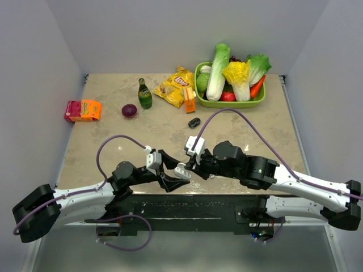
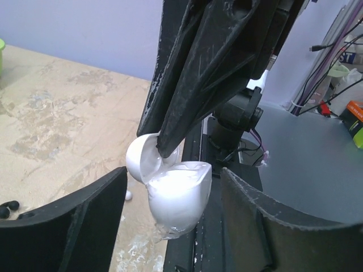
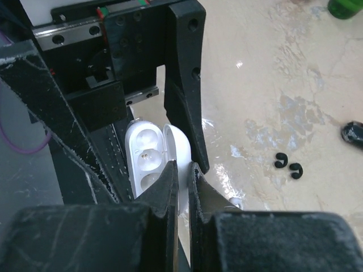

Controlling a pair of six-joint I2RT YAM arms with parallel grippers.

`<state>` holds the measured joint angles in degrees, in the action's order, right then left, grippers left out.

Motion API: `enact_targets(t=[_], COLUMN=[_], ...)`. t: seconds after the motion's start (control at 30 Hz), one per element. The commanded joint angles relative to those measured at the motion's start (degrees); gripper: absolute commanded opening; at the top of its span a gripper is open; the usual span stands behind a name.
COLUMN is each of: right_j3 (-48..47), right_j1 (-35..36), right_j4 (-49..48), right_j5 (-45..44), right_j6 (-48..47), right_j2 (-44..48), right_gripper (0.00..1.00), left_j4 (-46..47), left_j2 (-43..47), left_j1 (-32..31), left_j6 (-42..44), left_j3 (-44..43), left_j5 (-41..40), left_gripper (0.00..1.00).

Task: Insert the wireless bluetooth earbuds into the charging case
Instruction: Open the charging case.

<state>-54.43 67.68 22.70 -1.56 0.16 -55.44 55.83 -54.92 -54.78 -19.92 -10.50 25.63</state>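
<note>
The white charging case (image 3: pixel 144 158) hangs open above the table's near edge, its earbud wells empty. My right gripper (image 3: pixel 182 175) is shut on the case's lid (image 3: pixel 180 144). My left gripper (image 2: pixel 170 226) stands open, one finger on each side of the case body (image 2: pixel 178 195), not touching it. Two black earbuds (image 3: pixel 288 165) lie on the table to the right of the case. One white earbud (image 3: pixel 235 201) lies on the table just below the case and shows also in the left wrist view (image 2: pixel 129 195). From above, the case (image 1: pixel 182 170) sits between both grippers.
A small black case (image 1: pixel 194 122) lies mid-table. Farther back stand a green bottle (image 1: pixel 144 94), a purple onion (image 1: pixel 129 110), a chips bag (image 1: pixel 176 88) and a green basket (image 1: pixel 227 104) of vegetables. A pink-orange box (image 1: pixel 83 110) lies at the far left.
</note>
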Motion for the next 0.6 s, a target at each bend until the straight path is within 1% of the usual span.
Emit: enact_targets(t=[0.0, 0.03, 0.07, 0.23, 0.27, 0.3, 0.4, 0.43, 0.47, 0.57], right_j3=[-2.61, -2.61, -2.52, -2.61, -2.61, -2.61, -2.61, -2.61, -2.61, -2.61], right_j1=[1.49, 1.75, 2.01, 2.46, 2.54, 2.54, 2.63, 2.63, 2.63, 2.72], right_j4=[0.50, 0.68, 0.59, 0.86, 0.94, 0.94, 0.94, 1.03, 1.03, 1.03], right_j5=[-6.17, -7.13, -7.31, -7.93, -7.93, -8.02, -8.28, -8.19, -8.19, -8.37], right_j6=[-2.18, -2.19, -2.19, -2.36, -2.45, -2.54, -2.54, -2.54, -2.62, -2.62], right_j2=[-0.02, -0.02, -0.02, 0.07, -0.02, 0.07, 0.07, 0.07, 0.16, 0.07], right_gripper=[0.00, 0.00, 0.00, 0.00, 0.00, 0.00, 0.00, 0.00, 0.00, 0.00], left_j4=[0.68, 0.68, 0.77, -0.02, 0.06, -0.02, -0.02, -0.20, -0.37, -1.25], left_j2=[-0.28, -0.37, -0.37, -0.28, -0.28, -0.28, -0.02, -0.02, 0.24, 0.69], left_j1=[0.12, 0.12, 0.12, 0.12, 0.12, 0.03, 0.12, 0.12, 0.12, 0.12], left_j6=[1.11, 1.11, 1.03, 1.55, 1.55, 1.64, 1.64, 1.55, 1.47, 1.47], left_j3=[-2.24, -2.24, -2.15, -2.07, -2.07, -2.07, -2.07, -2.07, -2.07, -2.15], left_j5=[2.15, 2.49, 2.67, 2.85, 2.85, 2.94, 2.59, 2.06, 1.54, 0.48], left_gripper=[0.67, 0.64, 0.58, 0.43, 0.38, 0.36, 0.37, 0.41, 0.51, 0.62])
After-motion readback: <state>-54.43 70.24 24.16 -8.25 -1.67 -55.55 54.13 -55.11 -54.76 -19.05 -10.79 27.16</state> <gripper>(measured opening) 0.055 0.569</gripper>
